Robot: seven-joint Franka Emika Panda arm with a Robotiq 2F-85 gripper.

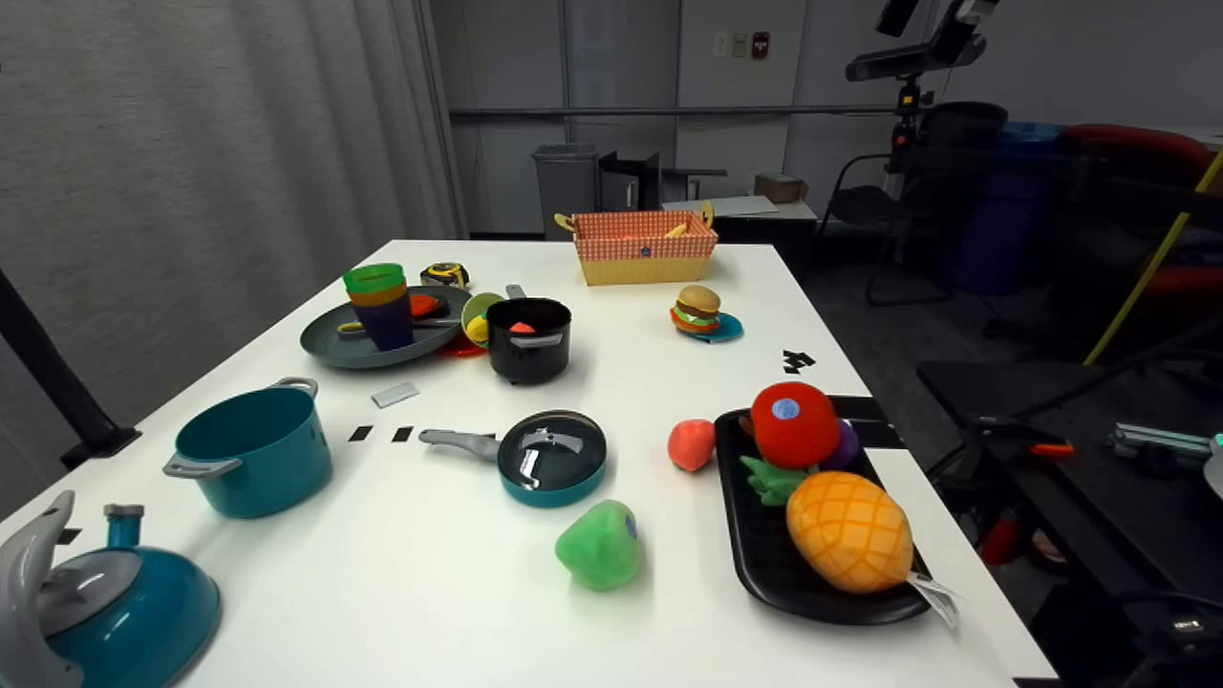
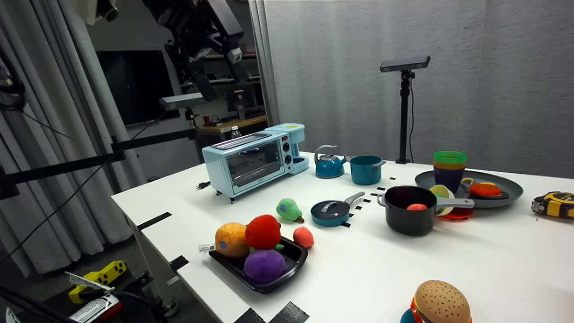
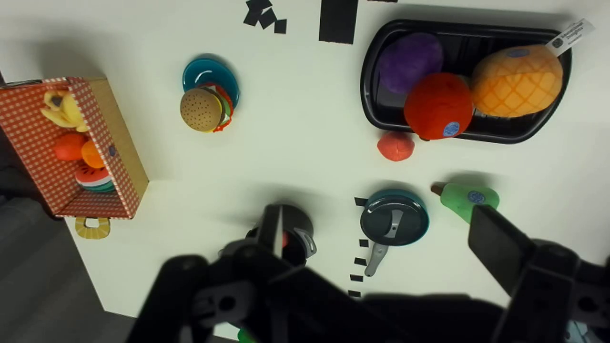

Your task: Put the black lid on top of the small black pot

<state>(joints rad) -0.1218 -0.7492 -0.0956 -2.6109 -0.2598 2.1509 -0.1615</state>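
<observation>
The black lid is round and dark with a grey grip, and shows in both exterior views (image 1: 552, 449) (image 2: 330, 207) and the wrist view (image 3: 394, 220). It lies on the small teal frying pan (image 1: 554, 493), which has a grey handle. The small black pot stands upright and uncovered with a red item inside, in both exterior views (image 1: 528, 359) (image 2: 409, 220). In the wrist view the pot (image 3: 299, 220) is partly hidden by a finger. My gripper (image 2: 224, 83) is open and empty, high above the table. In the wrist view its fingers (image 3: 383, 238) straddle the lid's position from above.
A black tray (image 1: 764, 583) holds plush fruit; a peach (image 1: 691, 444) and green pear (image 1: 600, 545) lie near the pan. A teal pot (image 1: 258, 459), kettle (image 2: 329, 168) and toaster oven (image 2: 251, 157) stand around. A grey plate (image 1: 330, 349) with stacked cups is beside the black pot.
</observation>
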